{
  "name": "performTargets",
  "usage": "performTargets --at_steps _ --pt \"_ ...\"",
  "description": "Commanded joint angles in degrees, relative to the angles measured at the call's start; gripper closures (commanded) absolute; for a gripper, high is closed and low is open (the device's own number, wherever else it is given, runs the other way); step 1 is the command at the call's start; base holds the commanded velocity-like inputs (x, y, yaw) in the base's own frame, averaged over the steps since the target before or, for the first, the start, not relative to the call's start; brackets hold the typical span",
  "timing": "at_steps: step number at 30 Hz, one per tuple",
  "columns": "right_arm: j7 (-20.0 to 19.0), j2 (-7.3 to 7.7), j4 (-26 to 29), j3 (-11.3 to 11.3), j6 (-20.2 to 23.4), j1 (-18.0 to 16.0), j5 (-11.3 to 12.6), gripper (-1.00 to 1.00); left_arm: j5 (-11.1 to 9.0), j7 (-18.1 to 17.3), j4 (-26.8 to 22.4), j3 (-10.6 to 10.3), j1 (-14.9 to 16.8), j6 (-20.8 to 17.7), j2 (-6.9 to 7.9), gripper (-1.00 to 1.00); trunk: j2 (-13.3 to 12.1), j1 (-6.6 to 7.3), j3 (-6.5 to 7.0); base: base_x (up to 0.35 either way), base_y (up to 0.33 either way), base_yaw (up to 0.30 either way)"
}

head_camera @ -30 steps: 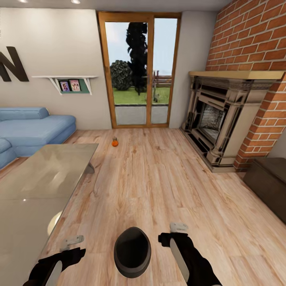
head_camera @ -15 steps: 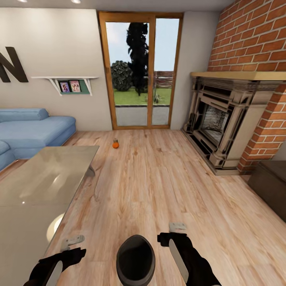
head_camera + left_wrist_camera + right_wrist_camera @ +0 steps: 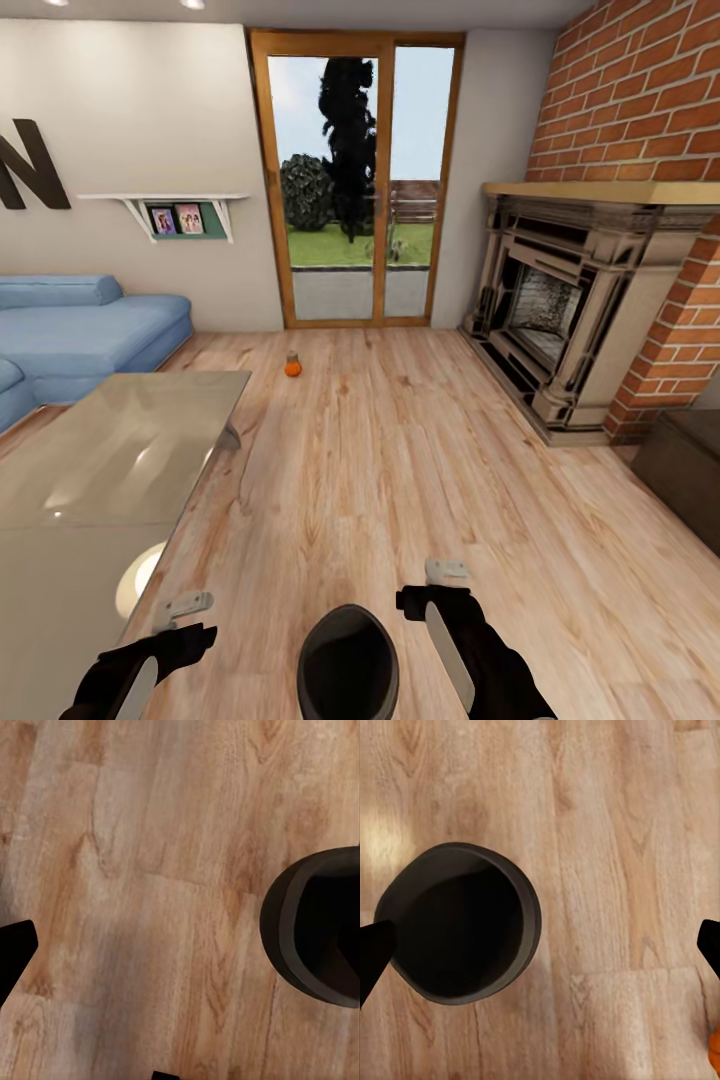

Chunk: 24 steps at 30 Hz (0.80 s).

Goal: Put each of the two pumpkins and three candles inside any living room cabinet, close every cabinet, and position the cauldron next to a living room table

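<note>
Head view – pumpkin (image 3: 292,367) by door; right wrist – cauldron (image 3: 457,922) interior; end effector state unclear

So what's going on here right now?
The robot stands on the wood floor of the living room, with both arms held out low. The left gripper and the right gripper are both empty and look open. The dark cauldron sits on the floor between them, just right of the grey table. One pumpkin lies farther off on the floor before the glass door. The dark cabinet is at the right.
</note>
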<state>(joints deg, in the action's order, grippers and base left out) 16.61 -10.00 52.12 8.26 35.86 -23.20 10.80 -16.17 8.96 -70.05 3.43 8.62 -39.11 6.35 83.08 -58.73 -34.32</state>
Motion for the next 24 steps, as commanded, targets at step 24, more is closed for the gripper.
performTargets --at_steps 24 --pt "0.0 0.00 0.0 0.1 0.0 0.0 0.0 -1.00 0.0 0.1 0.0 -0.1 0.0 0.1 -0.02 -1.00 0.0 0.00 0.02 0.170 0.032 0.037"
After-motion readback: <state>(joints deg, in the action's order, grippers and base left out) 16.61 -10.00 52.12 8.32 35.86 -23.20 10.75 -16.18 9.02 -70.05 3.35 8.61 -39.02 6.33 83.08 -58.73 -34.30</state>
